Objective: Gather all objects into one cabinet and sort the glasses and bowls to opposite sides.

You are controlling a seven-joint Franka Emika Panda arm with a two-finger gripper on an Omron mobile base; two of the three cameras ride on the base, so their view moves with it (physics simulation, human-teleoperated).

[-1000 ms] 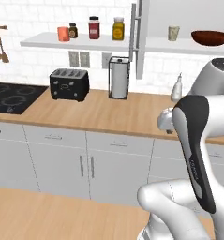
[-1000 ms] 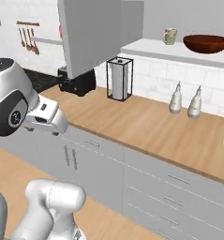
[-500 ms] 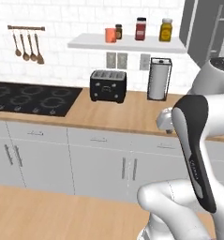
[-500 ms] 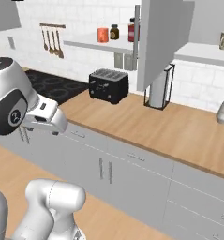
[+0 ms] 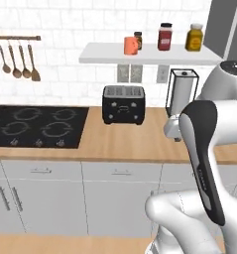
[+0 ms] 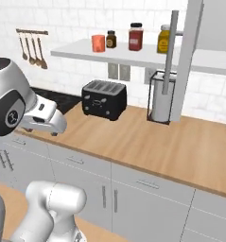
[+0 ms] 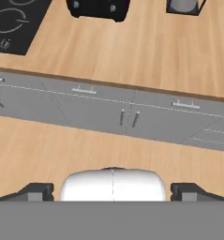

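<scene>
The salmon-orange cup [image 5: 130, 45] [image 6: 98, 43] stands upright at the left end of a white wall shelf [image 5: 105, 53]. The cabinet's open grey door rises at the right, with its white shelf board [image 6: 213, 60] behind it. The other cups and both bowls are out of view. My gripper [image 7: 112, 192] is open and holds nothing, its fingertips [image 7: 36, 191] wide apart. It points down at the floor in front of the base cabinets. It hangs well below the shelf, off the counter's front edge.
A small dark jar [image 5: 138, 40], a red jar [image 5: 164, 36] and a yellow jar [image 5: 194, 37] share the shelf. On the wooden counter [image 6: 147, 142] stand a black toaster [image 5: 123, 104] and a paper towel holder [image 5: 182, 94]. A black hob [image 5: 35, 126] lies left.
The whole picture has slid to the right, so the base has driven left. The brown bowl and beige cup have left the view; the hob and hanging utensils have come further in.
</scene>
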